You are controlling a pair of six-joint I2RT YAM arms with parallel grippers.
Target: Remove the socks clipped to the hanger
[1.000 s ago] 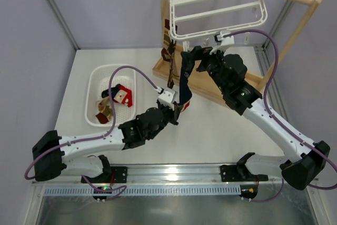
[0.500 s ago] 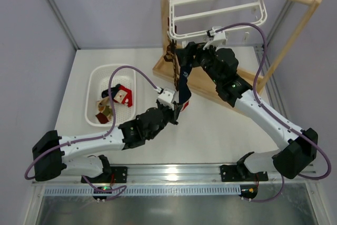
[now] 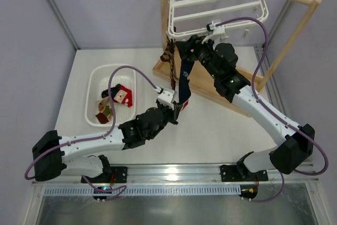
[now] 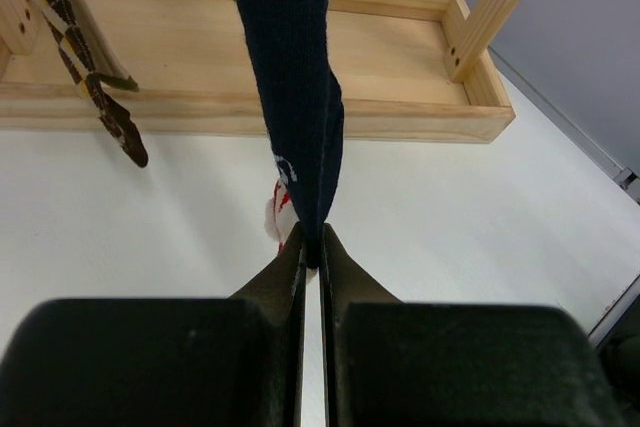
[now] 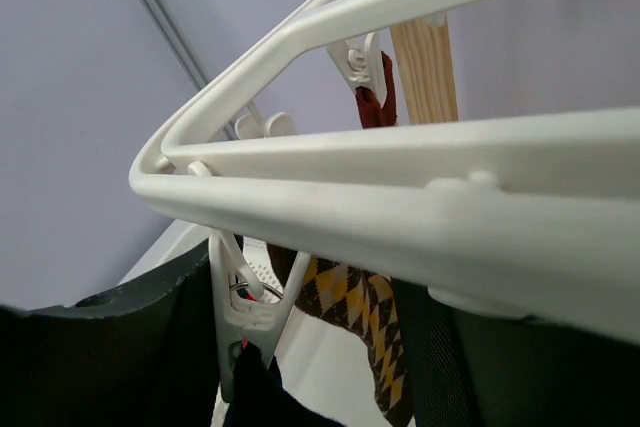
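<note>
At the lower-left corner of the hanger (image 3: 216, 10), that's where the overhead view has the action. The right gripper (image 3: 182, 51) has climbed up and to the left over the last second, from under the frame to right against its rim, where the navy sock (image 3: 182, 80) is pinned. Below, the left gripper (image 3: 177, 108) hasn't budged. It stays clamped on the sock's lower end and holds it stretched on a taut diagonal. The argyle sock (image 3: 169, 56) dangles just beside it, and a few socks lie in the white basket (image 3: 95, 75) off to the left. I read this as the release step: one arm tensioning, the other arriving at the clip.

The left wrist view shows the grip that the overhead can't resolve. The fingers are pressed together, with the end of the navy sock pinched between their tips. The wooden stand (image 4: 250, 47) sits behind, and the argyle sock hangs free at the left. A scrap of red and white peeks out behind the navy sock, and I can't tell what it is.

The right wrist view gives the prize shot. The clip (image 5: 245, 312) is biting the navy sock's top edge, and the right gripper's jaws stand spread with a dark finger on either side of it. They look poised and not yet squeezing. Beyond, a red sock (image 5: 380, 97) hangs from a farther clip, which the left wrist never sees.
</note>
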